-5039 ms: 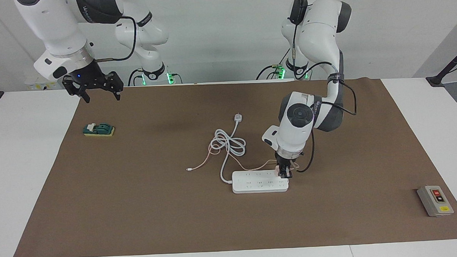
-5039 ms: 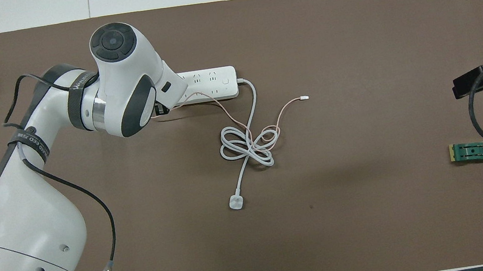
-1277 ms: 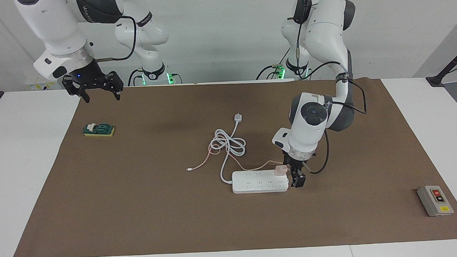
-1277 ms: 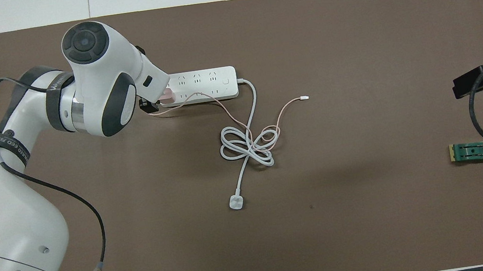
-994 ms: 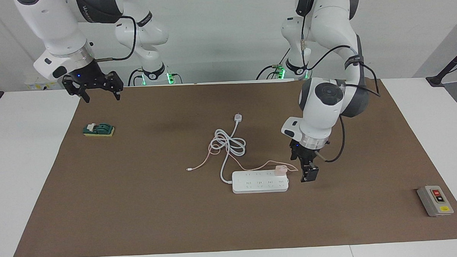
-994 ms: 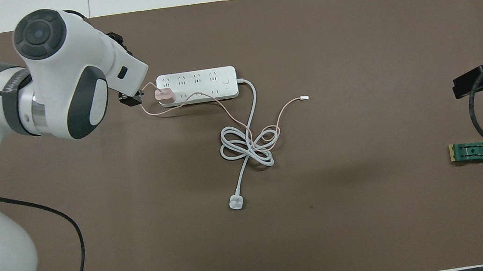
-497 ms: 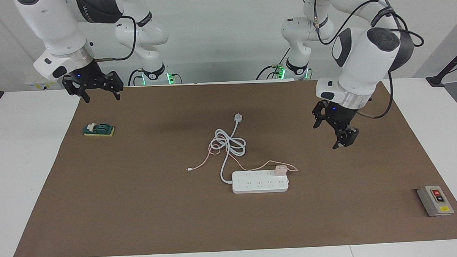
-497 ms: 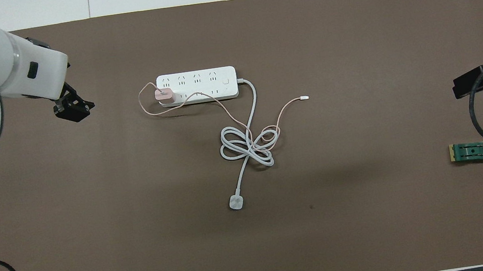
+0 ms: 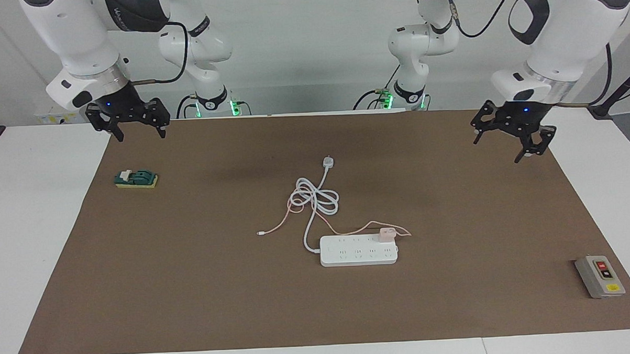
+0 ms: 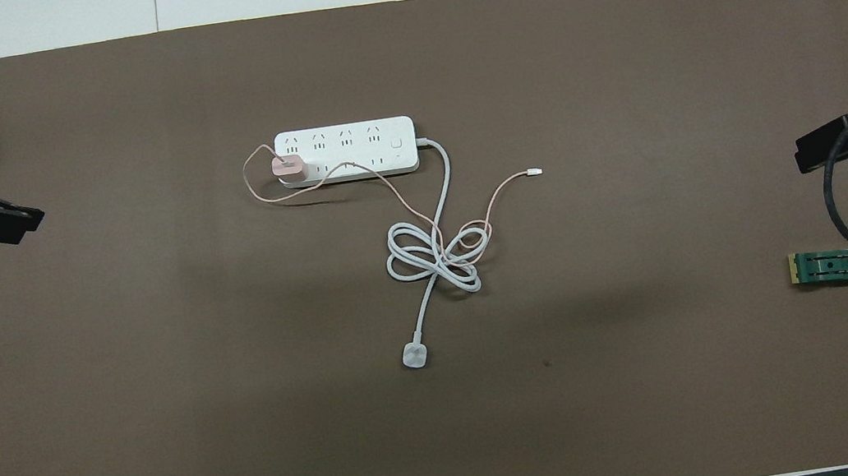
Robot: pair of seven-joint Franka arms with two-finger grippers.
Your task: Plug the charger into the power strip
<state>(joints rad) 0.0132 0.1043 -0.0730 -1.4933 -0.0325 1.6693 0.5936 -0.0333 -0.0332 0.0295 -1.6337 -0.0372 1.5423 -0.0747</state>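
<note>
- The strip (image 9: 358,250) lies flat near the middle of the brown mat (image 9: 193,286), its long axis running from one arm's end of the table toward the other.
- The charger (image 9: 386,234) stands plugged into an end socket of the strip, in the row nearer the robots, at the end toward the left arm. Its body points straight up from the strip's face.
- Its pink cable (image 10: 421,213) loops out past that end of the strip, then runs along the strip's nearer edge and on through the white cord's coil (image 10: 435,257); its small tip lies free on the mat.
- The strip's white cord leaves the end toward the right arm, coils nearer the robots, and ends in a white plug (image 9: 328,162) lying loose on the mat.
- Left gripper (image 9: 510,138): raised over the mat's edge at its own end of the table, fingers spread wide, holding nothing, well apart from the charger.
- Right gripper (image 9: 130,125): waiting, raised over the mat's edge at its own end, fingers spread, holding nothing.
- A green block (image 9: 136,178) lies on the mat near the right gripper.
- A grey button box (image 9: 600,276) sits at the mat's corner toward the left arm's end, farther from the robots than the strip.
</note>
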